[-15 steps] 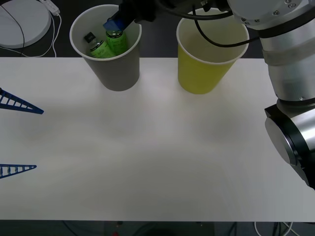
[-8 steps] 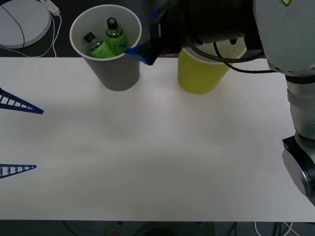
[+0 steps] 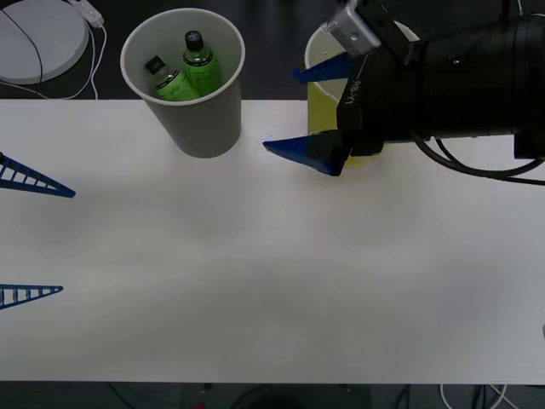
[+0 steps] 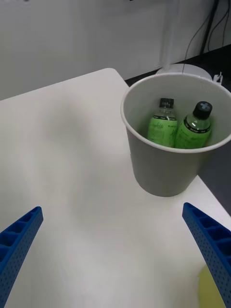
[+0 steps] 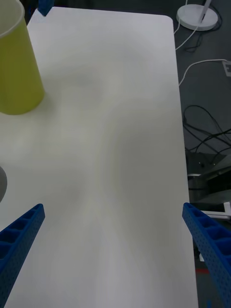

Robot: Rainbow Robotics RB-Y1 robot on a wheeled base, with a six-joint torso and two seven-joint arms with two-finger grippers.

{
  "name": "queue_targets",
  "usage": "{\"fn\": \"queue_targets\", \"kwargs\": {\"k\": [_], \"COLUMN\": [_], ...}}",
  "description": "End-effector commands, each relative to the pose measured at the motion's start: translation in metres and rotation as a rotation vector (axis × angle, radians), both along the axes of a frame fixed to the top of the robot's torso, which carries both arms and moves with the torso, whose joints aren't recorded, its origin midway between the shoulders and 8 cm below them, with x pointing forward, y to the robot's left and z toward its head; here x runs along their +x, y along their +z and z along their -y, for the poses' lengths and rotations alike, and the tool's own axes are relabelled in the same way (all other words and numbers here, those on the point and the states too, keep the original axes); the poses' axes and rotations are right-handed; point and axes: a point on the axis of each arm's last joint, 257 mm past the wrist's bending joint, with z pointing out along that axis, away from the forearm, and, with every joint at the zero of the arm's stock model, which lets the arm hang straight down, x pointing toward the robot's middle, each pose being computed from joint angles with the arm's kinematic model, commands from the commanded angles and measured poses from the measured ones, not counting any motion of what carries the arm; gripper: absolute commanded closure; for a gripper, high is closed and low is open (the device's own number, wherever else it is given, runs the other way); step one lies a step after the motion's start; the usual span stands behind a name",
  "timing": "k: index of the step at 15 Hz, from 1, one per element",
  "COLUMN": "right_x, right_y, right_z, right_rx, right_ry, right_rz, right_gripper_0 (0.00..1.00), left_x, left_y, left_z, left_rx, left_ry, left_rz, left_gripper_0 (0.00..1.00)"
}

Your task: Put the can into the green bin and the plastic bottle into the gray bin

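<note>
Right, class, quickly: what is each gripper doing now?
Left gripper: jaws open, holding nothing.
Right gripper: jaws open, holding nothing, between the gray bin and the green bin.

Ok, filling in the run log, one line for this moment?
right claw: open, empty, by green bin | plastic bottle: in gray bin | left claw: open, idle at table's left edge

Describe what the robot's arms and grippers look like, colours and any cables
The right gripper has blue, ribbed, wedge-shaped fingers on a black cylindrical wrist with a small pale printed marking, a light gray block on top and black cables trailing behind. The left gripper has the same blue fingers, with an open lattice look.
</note>
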Motion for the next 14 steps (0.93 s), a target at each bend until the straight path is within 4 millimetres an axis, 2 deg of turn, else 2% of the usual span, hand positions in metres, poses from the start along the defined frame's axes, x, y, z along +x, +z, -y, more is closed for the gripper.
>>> {"fn": "queue_targets", "kwargs": {"k": [1, 9, 14], "right_x": [-0.012, -0.043, -0.071], "right_y": [-0.005, -0.03, -0.034], "right_z": [0.02, 0.085, 0.118], "right_rx": [-0.022, -0.077, -0.099], "right_ry": [0.055, 0.159, 0.214], "right_rz": [0.015, 0.086, 0.08], "right_gripper_0": [0.0, 0.0, 0.0], "left_x": [0.0, 0.0, 0.0], "left_y": [0.0, 0.0, 0.0], "left_z": [0.0, 0.0, 0.0], "left_rx": [0.0, 0.0, 0.0], "left_ry": [0.0, 0.0, 0.0], "left_rz": [0.0, 0.0, 0.0], "left_gripper_0": [0.0, 0.0, 0.0]}}
